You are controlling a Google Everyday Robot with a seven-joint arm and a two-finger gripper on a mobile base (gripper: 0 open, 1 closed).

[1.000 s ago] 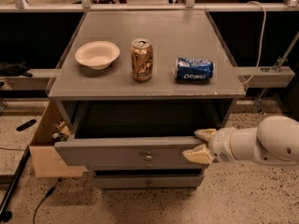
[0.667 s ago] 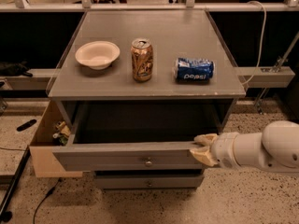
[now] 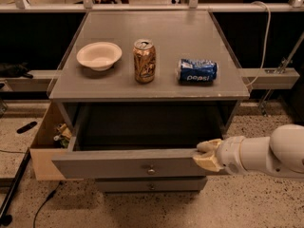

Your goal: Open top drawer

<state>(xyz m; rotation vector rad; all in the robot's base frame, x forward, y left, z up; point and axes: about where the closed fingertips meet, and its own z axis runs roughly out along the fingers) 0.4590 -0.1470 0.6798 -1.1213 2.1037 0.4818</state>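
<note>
The top drawer [image 3: 123, 164] is a wide grey drawer with a small round metal knob [image 3: 151, 169] at the centre of its front. It stands pulled out from the grey cabinet, and its dark inside shows. My gripper [image 3: 207, 154] comes in from the right on a white arm. Its cream fingers [image 3: 209, 162] sit at the right end of the drawer front, one above the top edge and one at the front face. A lower drawer front [image 3: 151, 184] shows below, closed.
On the cabinet top [image 3: 190, 37] stand a white bowl [image 3: 99, 55], an upright brown can [image 3: 144, 61] and a blue Pepsi can [image 3: 197, 71] on its side. A cardboard box [image 3: 45, 148] with items sits at the left on the floor. Black cables lie at the lower left.
The top drawer has slid further out toward the camera, and my gripper has moved with its right end, toward the camera.
</note>
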